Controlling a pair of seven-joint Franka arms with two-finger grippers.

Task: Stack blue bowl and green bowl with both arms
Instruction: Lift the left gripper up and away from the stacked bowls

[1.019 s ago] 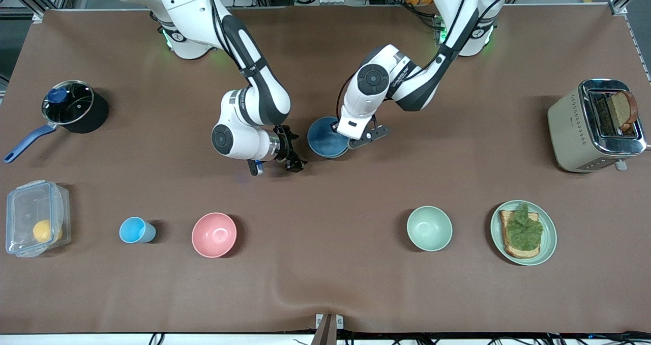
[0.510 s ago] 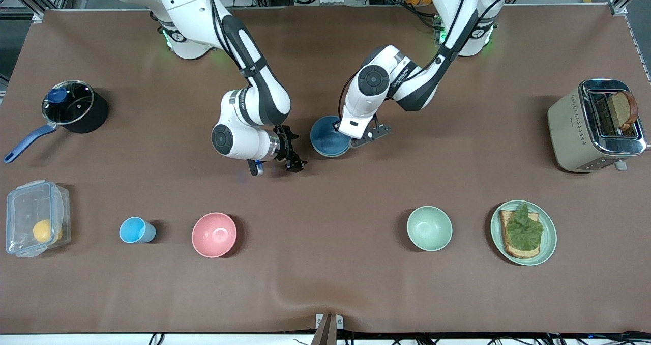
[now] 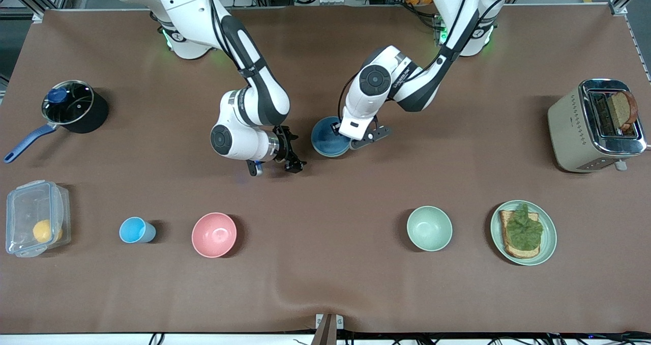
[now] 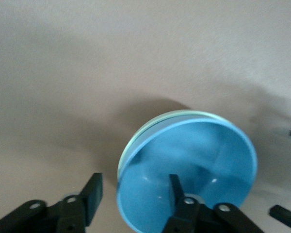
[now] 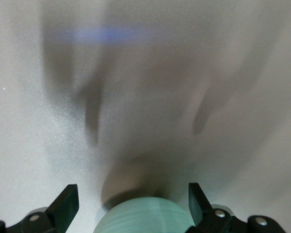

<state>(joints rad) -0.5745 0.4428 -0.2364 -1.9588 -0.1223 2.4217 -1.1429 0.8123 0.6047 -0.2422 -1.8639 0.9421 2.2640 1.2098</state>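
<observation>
Left pincer (image 4: 131,196) wide astride blue bowl (image 4: 194,165) rim, bowl shifted; right pincer (image 5: 133,201) wide.

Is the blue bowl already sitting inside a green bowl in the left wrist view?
Yes, the green bowl shows its pale rim just outside the rim of the blue bowl, hugging it closely.

We find one stack mid-table and a row nearer the camera.
The round medium-blue bowl (image 3: 325,142) sits in the pale sage-green bowl (image 4: 136,141), with the left gripper (image 4: 135,194) astride their rim and the right gripper (image 3: 294,166) just beside them. Nearer the camera, we see the round pink bowl (image 3: 214,234) toward the right arm's end, and the mint-green bowl (image 3: 429,228) beside the flat green plate (image 3: 549,233) of toast.
</observation>
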